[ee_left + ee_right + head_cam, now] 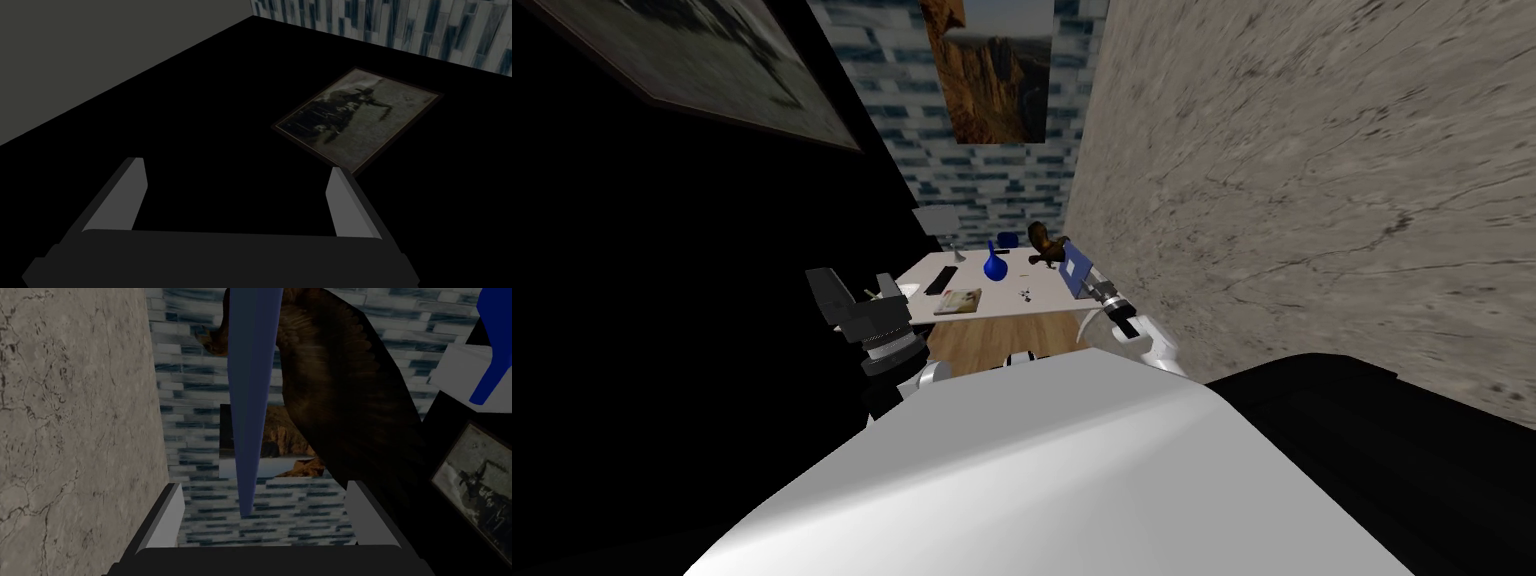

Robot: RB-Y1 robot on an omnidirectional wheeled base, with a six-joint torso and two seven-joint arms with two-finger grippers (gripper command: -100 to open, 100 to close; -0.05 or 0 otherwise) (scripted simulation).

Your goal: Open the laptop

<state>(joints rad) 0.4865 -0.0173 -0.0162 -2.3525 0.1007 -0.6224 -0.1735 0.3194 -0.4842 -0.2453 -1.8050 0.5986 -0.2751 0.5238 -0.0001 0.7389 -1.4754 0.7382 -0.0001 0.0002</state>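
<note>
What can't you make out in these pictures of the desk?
- Head view: the blue laptop is too small to tell how far open it is.
- Right wrist view: between the open fingers of the right gripper the lid shows edge-on, hiding its screen and keys, and part of the brown bird figurine.
- Head view: dark specks on the white desk are too small to name.

White desk (1002,303) on wood floor (982,345); tiled back wall (892,90); stone side wall (1312,180).
</note>
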